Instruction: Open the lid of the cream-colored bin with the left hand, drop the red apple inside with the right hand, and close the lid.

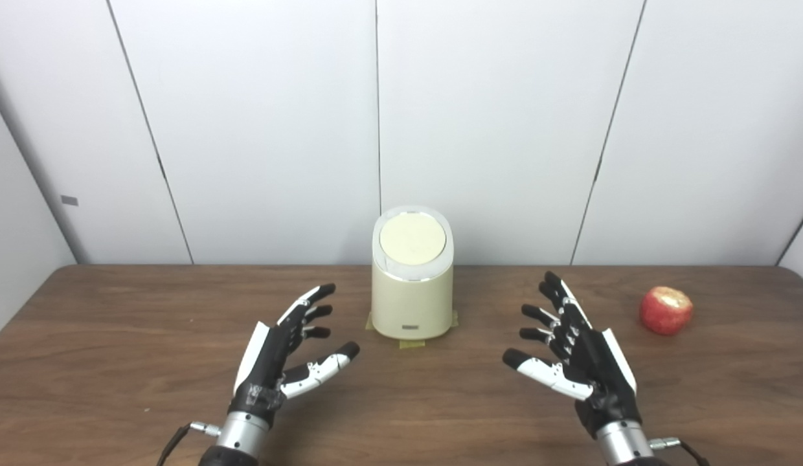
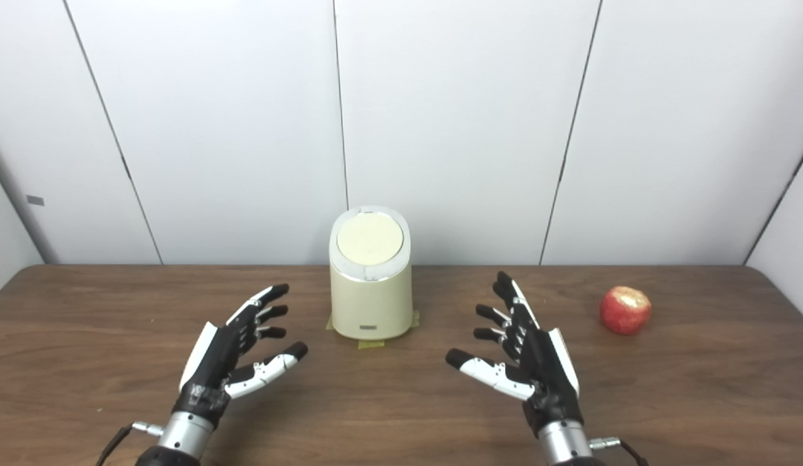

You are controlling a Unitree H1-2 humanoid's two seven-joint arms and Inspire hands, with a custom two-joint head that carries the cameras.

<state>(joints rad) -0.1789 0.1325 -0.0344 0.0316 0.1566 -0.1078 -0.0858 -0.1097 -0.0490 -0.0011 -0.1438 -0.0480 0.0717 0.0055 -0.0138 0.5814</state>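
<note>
Resting over the near part of the wooden table (image 1: 116, 310), both hands are empty, palms turned inward toward each other. Left hand (image 1: 282, 356) sits near-left of the bin, fingers (image 1: 314, 301) spread and extended toward the far side, thumb (image 1: 324, 370) angled right toward the bin base; nothing held, no contact with the bin. Right hand (image 1: 579, 349) mirrors it near-right of the bin, fingers (image 1: 549, 285) splayed wide, thumb (image 1: 537, 370) pointing left; also holding nothing.

Cream-colored bin (image 1: 412, 304) stands upright at table center, toward the far edge, between the two hands and a bit farther back than both. Its lid (image 1: 412, 238) is down, sitting flush in the silver-rimmed top, tilted slightly toward the camera. Small dark label low on the bin's front, too small to read. Yellowish tape tabs (image 1: 412, 343) stick out from under the bin base onto the table.

Red apple (image 1: 665, 310) lies on the table far-right, well apart from the bin and to the right of the right hand, not touching it. Pale patch on the apple's top. White wall panels (image 1: 492, 129) with dark seams behind the table. Cables show at both wrists at the bottom edge.
</note>
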